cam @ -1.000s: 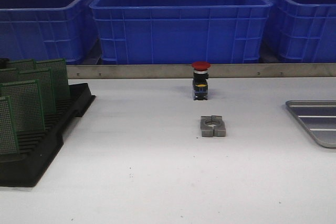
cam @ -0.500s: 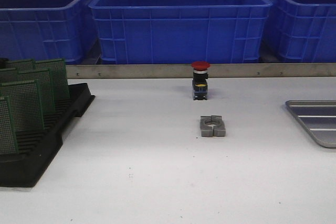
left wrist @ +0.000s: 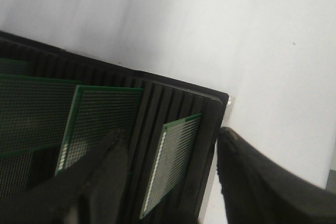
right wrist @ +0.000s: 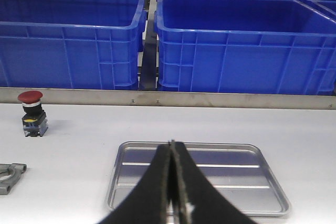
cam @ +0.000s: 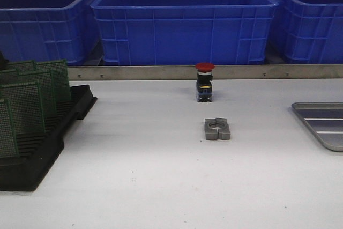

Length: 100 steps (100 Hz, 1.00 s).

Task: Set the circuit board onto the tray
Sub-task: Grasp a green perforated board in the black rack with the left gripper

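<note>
Left gripper (left wrist: 170,182) spread wide around a green circuit board (left wrist: 170,169) in the black rack (left wrist: 173,103); right gripper (right wrist: 172,182) pinched together over the empty tray (right wrist: 262,174).

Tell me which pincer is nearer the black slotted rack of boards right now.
Left. The left pincer hangs open right over the rack, straddling a circuit board. The right pincer is shut, over by the tray.

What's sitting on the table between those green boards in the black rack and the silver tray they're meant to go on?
A red-capped push button and a grey metal clamp block stand mid-table, between the rack holding the circuit boards and the tray. Both are low, so a lifted board would probably pass over them.
</note>
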Motion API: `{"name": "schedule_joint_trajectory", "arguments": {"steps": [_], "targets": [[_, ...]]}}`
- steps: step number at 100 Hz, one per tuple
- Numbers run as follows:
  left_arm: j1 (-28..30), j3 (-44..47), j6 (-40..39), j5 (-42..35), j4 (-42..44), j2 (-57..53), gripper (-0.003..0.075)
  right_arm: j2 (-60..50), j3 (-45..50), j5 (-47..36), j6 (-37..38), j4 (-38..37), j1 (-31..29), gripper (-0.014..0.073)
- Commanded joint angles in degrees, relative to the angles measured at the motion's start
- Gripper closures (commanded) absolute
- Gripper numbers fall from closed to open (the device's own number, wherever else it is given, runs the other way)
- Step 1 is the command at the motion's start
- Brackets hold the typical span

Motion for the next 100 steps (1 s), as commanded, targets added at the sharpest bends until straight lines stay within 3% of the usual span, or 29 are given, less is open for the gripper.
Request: {"name": "schedule_joint_trajectory", "arguments": {"steps": [1, 48, 58, 77, 100], "targets": [[0.02, -1.86, 4.47, 0.42, -2.7, -0.2, 0.0355, -1.31, 0.0, -4.35, -0.3, -0.56, -0.2, 0.0654], [0.02, -1.86, 6.99, -0.69, -0.6, 7.93, 0.0359, -1.31, 0.0, -4.35, -0.3, -0.56, -0.2, 0.0654], [0.02, -1.86, 6.99, -1.05, -0.6, 8.91, 0.0444, -1.31, 0.0, -4.35, -0.3, -0.56, -0.2, 0.0654], [0.02, -1.86, 6.99, -0.18, -0.6, 8.91, 0.074, -1.31, 0.0, -4.35, -0.3, -0.56, -0.2, 0.0654], [0.02, -7.02, 6.74, 11.6, -0.6, 8.54, 0.0741, -1.31, 0.0, -4.35, -0.3, -0.56, -0.2, 0.0654]]}}
